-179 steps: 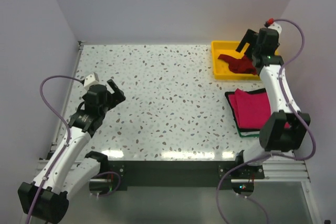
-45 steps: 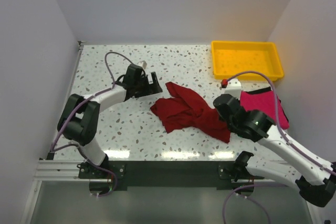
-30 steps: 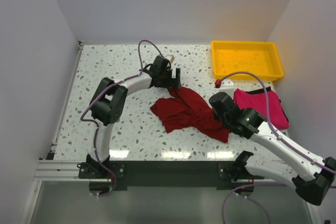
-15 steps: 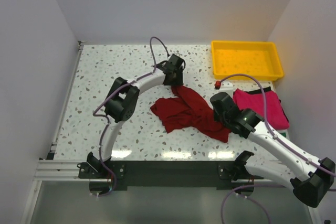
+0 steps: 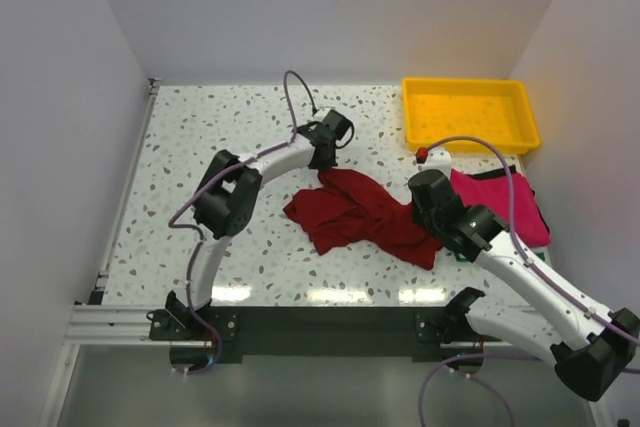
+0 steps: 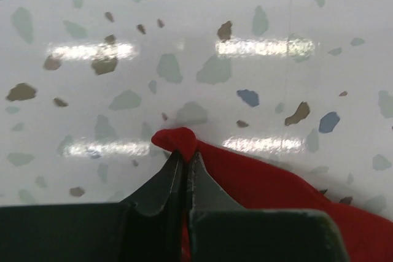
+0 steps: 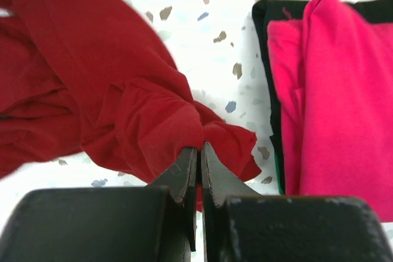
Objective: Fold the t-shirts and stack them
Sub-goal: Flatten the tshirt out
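A white tabletop flecked with grey and brown chips (image 5: 240, 117) fills the scene, and both white-and-black arms reach in over it, the left arm (image 5: 270, 159) arcing toward the middle of the far half and the right arm (image 5: 520, 272) stretching in from the near right corner. The large plain dark red cotton t-shirt (image 5: 350, 219) lies crumpled in a loose, wrinkled heap at the centre of the table, not folded, its right end just beside the stack of folded shirts. A rectangular yellow plastic tray (image 5: 470, 119) sits at the far right corner, well apart from the heap. Nearer along the right side rests the stack: a bright magenta-pink folded t-shirt (image 5: 500, 205) lies on top of a black folded t-shirt (image 7: 264, 15), whose edge frames it, and a sliver of green cloth (image 7: 277, 181) peeks out under the black at the near edge. The right gripper (image 7: 199, 151) has its jaws pressed together on a bunched fold at the right end of the dark red shirt, well above the table. The left gripper (image 6: 185, 157) is likewise pinched closed, its tips nipping a small raised corner at the far edge of the same shirt, right against the tabletop.
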`<action>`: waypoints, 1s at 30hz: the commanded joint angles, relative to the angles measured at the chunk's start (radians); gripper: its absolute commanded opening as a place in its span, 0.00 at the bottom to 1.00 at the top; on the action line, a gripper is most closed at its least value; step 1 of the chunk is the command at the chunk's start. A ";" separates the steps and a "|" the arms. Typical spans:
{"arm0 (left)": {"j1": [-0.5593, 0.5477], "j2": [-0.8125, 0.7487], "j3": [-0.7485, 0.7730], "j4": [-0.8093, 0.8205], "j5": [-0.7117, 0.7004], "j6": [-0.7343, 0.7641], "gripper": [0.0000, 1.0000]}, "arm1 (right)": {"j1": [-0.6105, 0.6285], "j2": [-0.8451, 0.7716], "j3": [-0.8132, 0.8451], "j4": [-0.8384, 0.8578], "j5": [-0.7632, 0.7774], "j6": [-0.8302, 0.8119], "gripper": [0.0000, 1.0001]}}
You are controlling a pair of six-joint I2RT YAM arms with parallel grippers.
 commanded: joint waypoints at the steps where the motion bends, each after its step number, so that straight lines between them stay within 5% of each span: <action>1: 0.052 -0.224 -0.076 -0.025 -0.131 0.029 0.00 | -0.025 0.011 0.127 0.080 0.052 -0.048 0.00; 7: 0.170 -0.629 -0.242 0.092 -0.122 0.086 0.00 | -0.081 0.045 0.320 0.140 0.083 -0.080 0.00; 11: 0.195 -0.832 -0.213 0.071 -0.197 0.146 0.00 | -0.084 0.078 0.503 0.171 0.041 -0.187 0.00; 23: 0.202 -1.124 0.051 -0.018 -0.407 0.253 0.00 | -0.084 0.103 0.993 0.102 -0.110 -0.355 0.00; 30: 0.202 -1.219 0.164 -0.051 -0.300 0.276 0.00 | -0.084 0.080 1.169 0.054 -0.362 -0.333 0.00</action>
